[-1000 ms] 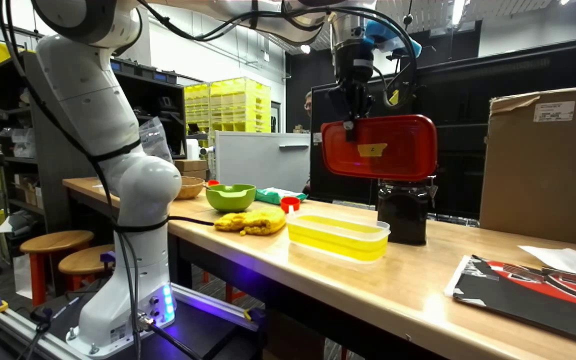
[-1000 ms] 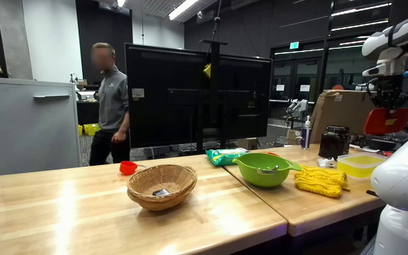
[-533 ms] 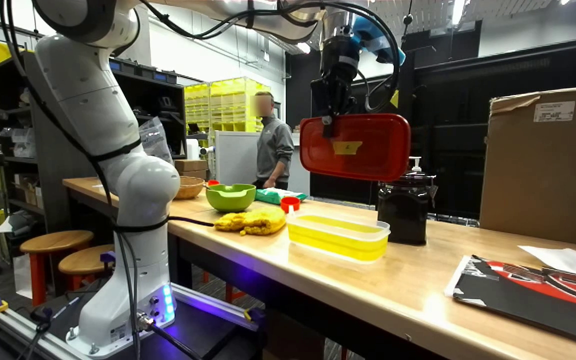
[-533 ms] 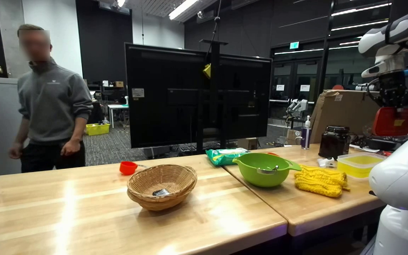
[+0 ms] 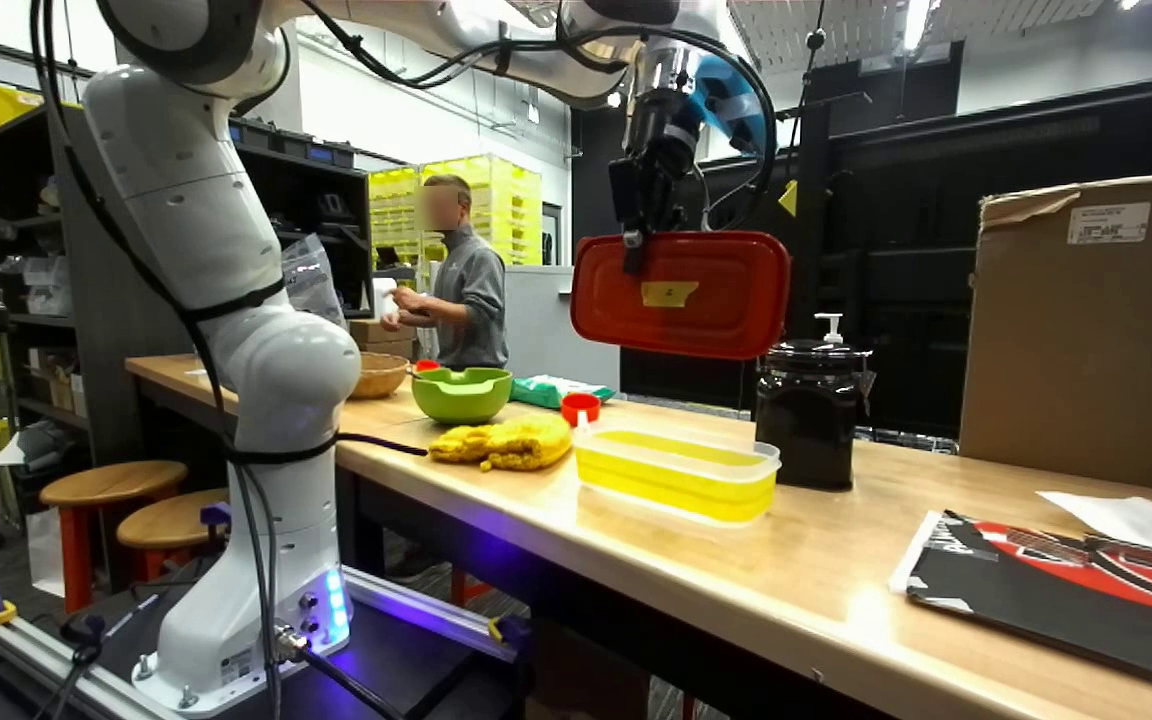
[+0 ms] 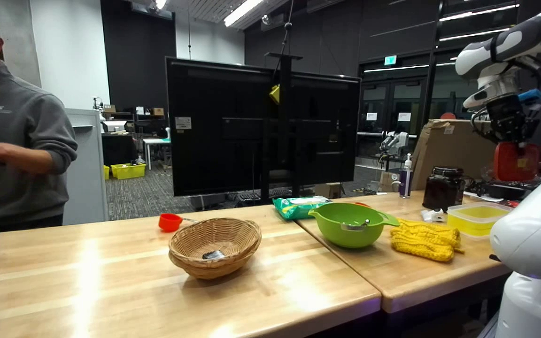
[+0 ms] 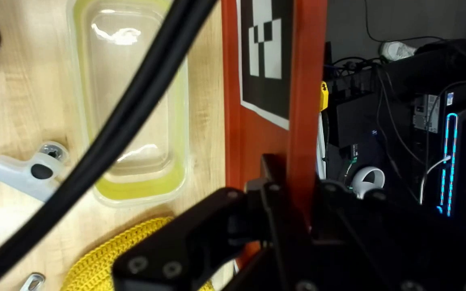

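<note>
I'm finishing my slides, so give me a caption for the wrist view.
Jaws clamp a red lid, with an open rectangular plastic container and yellow knitted fabric on the wooden tabletop.

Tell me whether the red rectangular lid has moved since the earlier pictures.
Yes: in an exterior view, the red rectangular lid has shifted toward the picture's left, away from the cardboard box, leaving more of the dark jar in view.
</note>
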Robot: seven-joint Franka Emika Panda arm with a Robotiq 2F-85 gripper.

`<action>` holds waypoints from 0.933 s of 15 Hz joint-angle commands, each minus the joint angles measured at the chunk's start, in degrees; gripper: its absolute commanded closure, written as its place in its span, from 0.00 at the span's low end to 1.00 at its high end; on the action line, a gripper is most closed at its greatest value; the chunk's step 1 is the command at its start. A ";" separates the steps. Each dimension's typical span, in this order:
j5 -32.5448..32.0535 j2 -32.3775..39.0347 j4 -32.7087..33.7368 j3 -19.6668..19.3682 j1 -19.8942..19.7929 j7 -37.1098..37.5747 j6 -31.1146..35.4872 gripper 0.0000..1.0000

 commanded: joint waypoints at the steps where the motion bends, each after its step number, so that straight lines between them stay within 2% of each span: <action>1: -0.14 4.37 1.36 1.38 0.26 -2.77 -0.83 0.97; 8: 0.13 13.70 3.16 3.99 -0.82 -6.74 -2.34 0.97; 14: -2.63 18.55 5.19 7.27 -3.21 -6.04 -6.84 0.97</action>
